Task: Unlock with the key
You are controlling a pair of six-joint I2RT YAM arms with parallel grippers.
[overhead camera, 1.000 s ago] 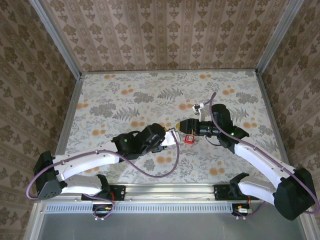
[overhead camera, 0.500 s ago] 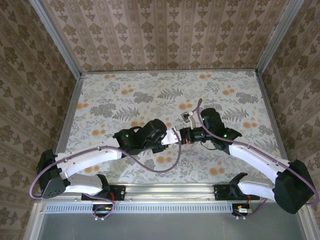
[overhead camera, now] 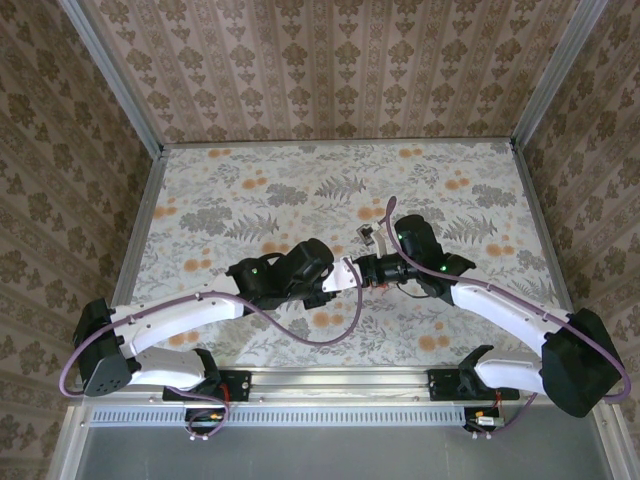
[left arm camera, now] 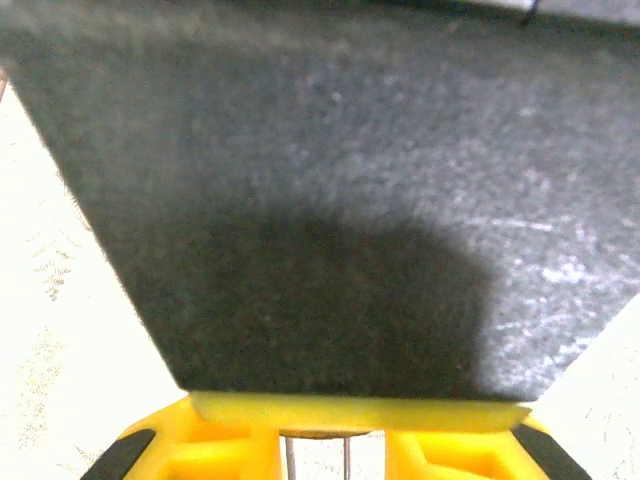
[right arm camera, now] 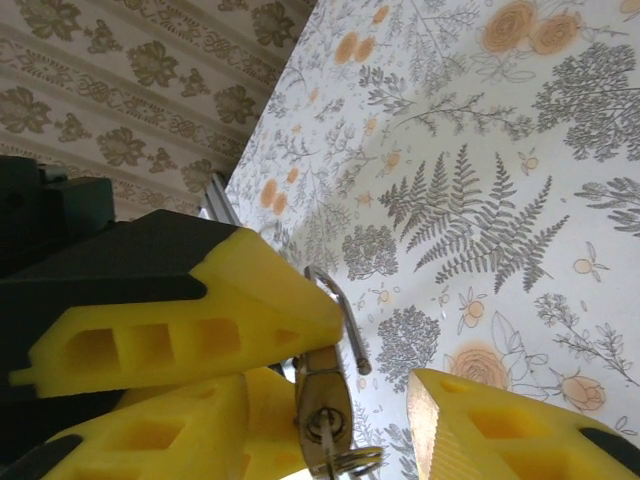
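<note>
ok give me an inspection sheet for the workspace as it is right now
surface: floral-print tablecloth, flat; both arms meet above its middle
job's things: small brass padlock with silver shackle, held off the table; small silver metal key, seemingly in its keyway
clutter: small red object on the table, mostly hidden under the right gripper
grippers: left gripper shut on the padlock; right gripper open, yellow pads either side of the key end
cables: purple cable looping along each arm
surroundings: patterned wallpaper walls; metal rail at near edge

arms (overhead camera: 180,315): white links | black joints | purple cables (overhead camera: 320,342) | yellow fingers (right arm camera: 190,320)
</note>
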